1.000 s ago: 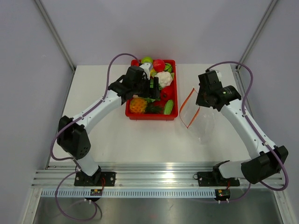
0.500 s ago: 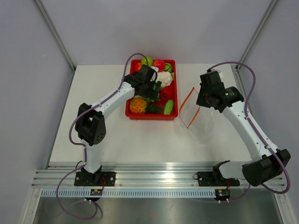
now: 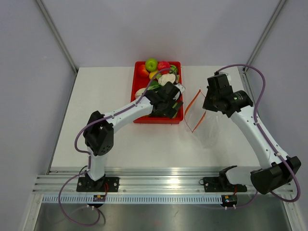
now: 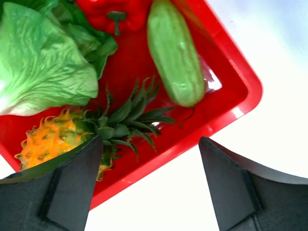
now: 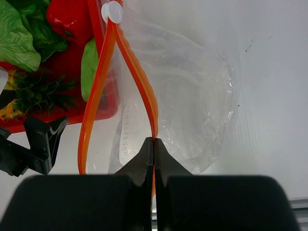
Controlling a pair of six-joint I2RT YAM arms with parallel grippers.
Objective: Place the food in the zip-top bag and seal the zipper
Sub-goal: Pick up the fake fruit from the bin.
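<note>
Left wrist view: the left gripper [image 4: 150, 144] is seen over the tray's [image 4: 243, 94] corner, jaws wide apart, nothing between them. The cucumber [image 4: 174, 57] lies just beyond, near the lettuce [image 4: 43, 62] and pineapple [image 4: 48, 144]. The bag [image 5: 192, 96] is found just beside the tray, its zipper [image 5: 139, 82] pinched between the closed jaws of the right gripper [image 5: 154, 144], so the mouth gapes. Picking a piece of food appears to be in hand. A descent onto the cucumber, jaws set across its narrow width, would be called for.

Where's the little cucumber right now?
In the left wrist view, the cucumber lies in the red tray by its right corner, next to the pineapple.
</note>
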